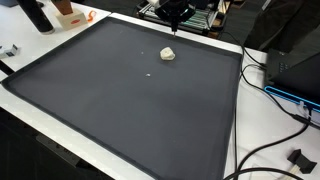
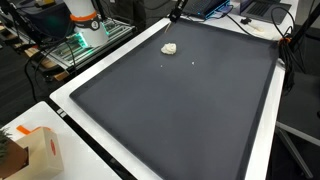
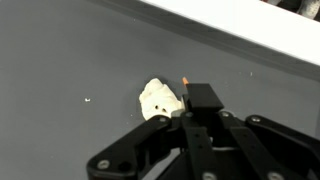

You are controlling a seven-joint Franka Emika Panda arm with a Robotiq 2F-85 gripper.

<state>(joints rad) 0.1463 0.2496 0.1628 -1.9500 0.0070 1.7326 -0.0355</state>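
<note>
Wrist view shows the pincer [image 3: 200, 97] low over a dark mat [image 3: 60, 60], its fingers nearly closed. A small orange tip shows just past them; what it belongs to I cannot tell. A pale, crumpled lump [image 3: 160, 97] lies on the mat just beside the fingertips, on their left in this view; whether they touch it I cannot tell. A tiny white speck [image 3: 87, 99] lies further off on the same side.

In both exterior views the lump [image 1: 168, 54] [image 2: 170, 47] sits near the mat's far edge, with the speck [image 1: 150, 72] [image 2: 193, 68] near it towards the mat's middle. The pincer [image 1: 173, 22] [image 2: 177, 14] hangs close above the lump at that far edge. The mat [image 1: 130, 110] covers most of a white tabletop [image 1: 60, 132]. Black cables [image 1: 275, 140] trail beside the tabletop in an exterior view
</note>
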